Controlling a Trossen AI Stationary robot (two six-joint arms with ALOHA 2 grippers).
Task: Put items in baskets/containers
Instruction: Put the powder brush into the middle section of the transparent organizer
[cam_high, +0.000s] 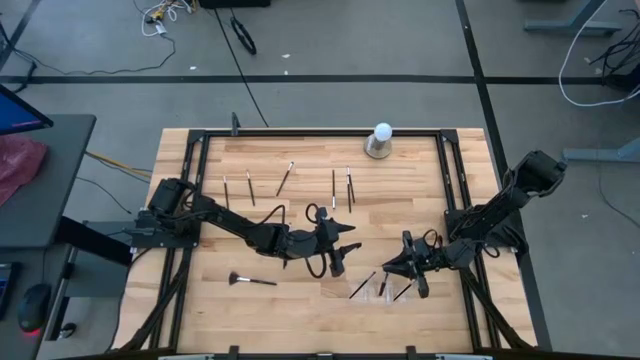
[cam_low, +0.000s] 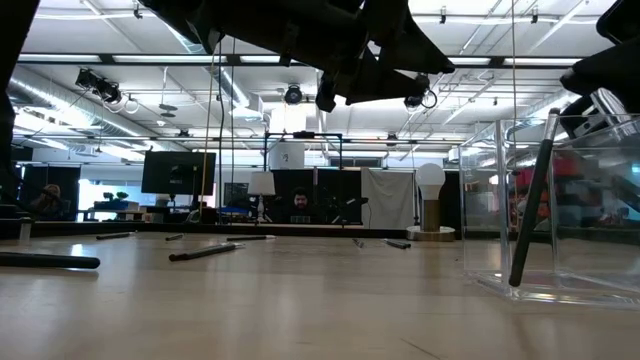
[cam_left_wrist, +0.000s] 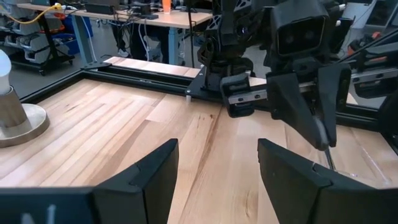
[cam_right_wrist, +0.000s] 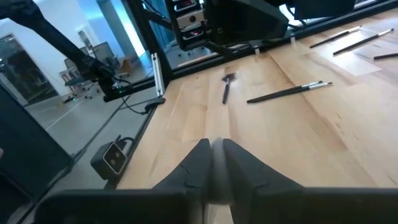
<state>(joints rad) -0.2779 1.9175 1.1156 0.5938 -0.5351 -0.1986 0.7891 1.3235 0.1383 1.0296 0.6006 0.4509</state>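
Right gripper (cam_high: 402, 268) sits over the near-right part of the table (cam_high: 300, 300), at the edge of the clear tray (cam_high: 378, 288). In its own wrist view the two fingers (cam_right_wrist: 189, 163) stand nearly together, with a thin pale sliver between them; whether that sliver is a brush handle, or whether the pads actually press on it, cannot be told. In the left wrist view a thin grey rod hangs from those fingers down toward the tray.

Left gripper (cam_high: 338, 258) hovers near table centre, just beside the tray, fingers (cam_left_wrist: 149, 180) spread apart with bare wood between them, nothing held.

Tray: low view shows one dark brush (cam_low: 530, 200) leaning tilted against its inside wall. High view shows about three brushes (cam_high: 362, 284) lying slanted in or across it; exact count unclear.

Loose brushes on the table:
- a row of about six (cam_high: 333, 186) toward the far side, handles mostly pointing front to back, the two rightmost close together, the others apart
- one fan-tipped brush (cam_high: 250, 280) alone on the near-left side

White ball on grey base (cam_high: 380, 140) stands at the far edge, well apart from both grippers.
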